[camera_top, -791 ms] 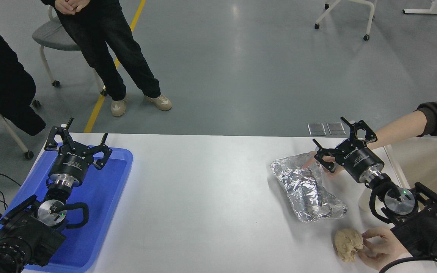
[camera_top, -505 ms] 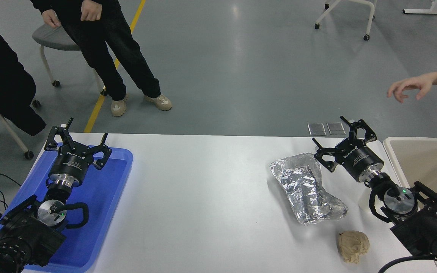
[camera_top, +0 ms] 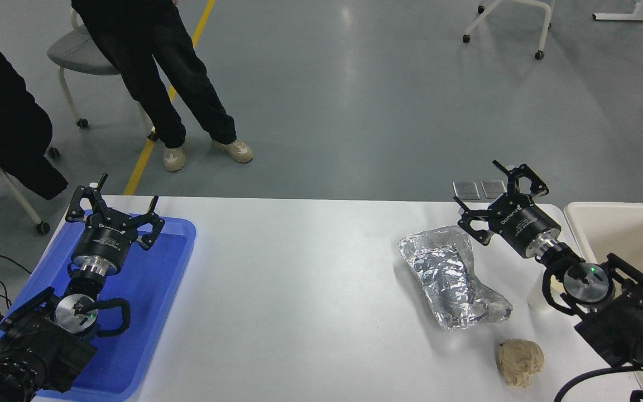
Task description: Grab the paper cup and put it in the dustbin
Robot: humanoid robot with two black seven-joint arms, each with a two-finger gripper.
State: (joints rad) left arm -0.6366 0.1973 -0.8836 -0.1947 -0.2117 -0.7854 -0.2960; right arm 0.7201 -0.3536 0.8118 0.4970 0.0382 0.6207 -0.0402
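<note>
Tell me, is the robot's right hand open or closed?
Open. The right hand hangs above the table with its fingers spread apart and nothing between them, beside the foil.

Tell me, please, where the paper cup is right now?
In the head view, the paper cup stands at the table's right, mostly hidden behind the right arm, between the foil and the dustbin.

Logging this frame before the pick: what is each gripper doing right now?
Left gripper: open, empty, parked over the blue tray.
Right gripper: open, empty, above the table's far edge beside the foil.
</note>
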